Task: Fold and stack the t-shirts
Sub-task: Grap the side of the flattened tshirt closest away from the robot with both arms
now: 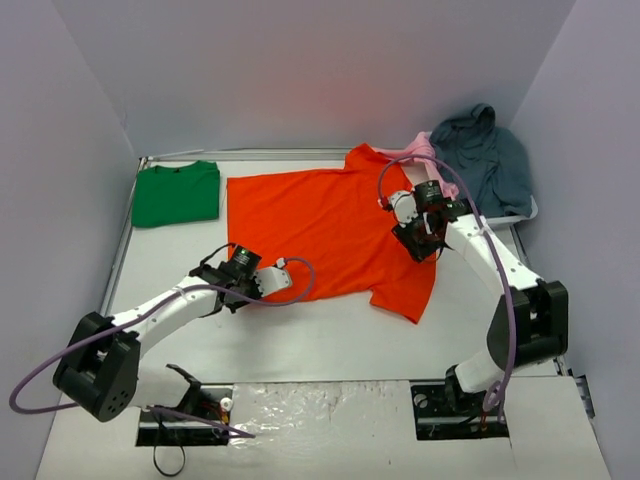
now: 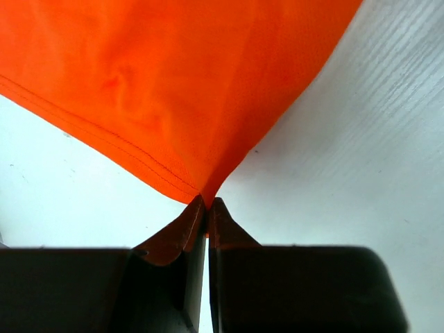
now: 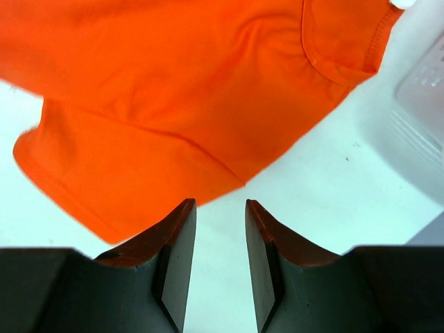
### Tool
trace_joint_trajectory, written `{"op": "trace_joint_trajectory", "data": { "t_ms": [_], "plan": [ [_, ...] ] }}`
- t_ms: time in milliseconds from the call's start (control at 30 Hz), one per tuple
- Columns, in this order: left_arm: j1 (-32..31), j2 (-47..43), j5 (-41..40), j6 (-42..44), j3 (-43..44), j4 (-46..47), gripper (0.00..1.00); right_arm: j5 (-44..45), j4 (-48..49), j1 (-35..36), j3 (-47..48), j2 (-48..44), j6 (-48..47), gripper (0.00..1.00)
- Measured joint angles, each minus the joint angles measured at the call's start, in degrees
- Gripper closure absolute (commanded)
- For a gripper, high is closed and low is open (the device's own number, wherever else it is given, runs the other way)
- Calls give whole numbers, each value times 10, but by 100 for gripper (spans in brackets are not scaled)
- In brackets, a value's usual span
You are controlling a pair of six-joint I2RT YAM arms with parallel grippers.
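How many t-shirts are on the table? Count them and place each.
2: the green t-shirt folded at far left, the orange t-shirt spread in the middle. The clothes heap at far right may hide more.

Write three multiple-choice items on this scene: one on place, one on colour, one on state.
1. Where does the green t-shirt lie? A. the table's far-left corner B. mid-table C. at the near edge
2. What colour is the spread-out t-shirt? A. grey B. orange C. pink
3. How are the left fingers? A. wide open B. shut on nothing C. shut on that t-shirt's hem

A: it sits folded at far left. B: bright orange in every view. C: the wrist view shows cloth pinched between them.
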Motion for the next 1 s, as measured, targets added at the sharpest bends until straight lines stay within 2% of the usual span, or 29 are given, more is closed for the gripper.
{"op": "trace_joint_trajectory", "data": {
  "t_ms": [233,600,1000],
  "plan": [
    [54,0,39,-6,54,-47,98,-19,-56,7,-51,-76,-64,68],
    [96,58,70,-26,72,-58,98,-19,-123,65,-134,-77,-125,62],
    [157,107,134,-32,85,-63,98,-14,-125,93,-143,-59,-158,62]
  ]
}}
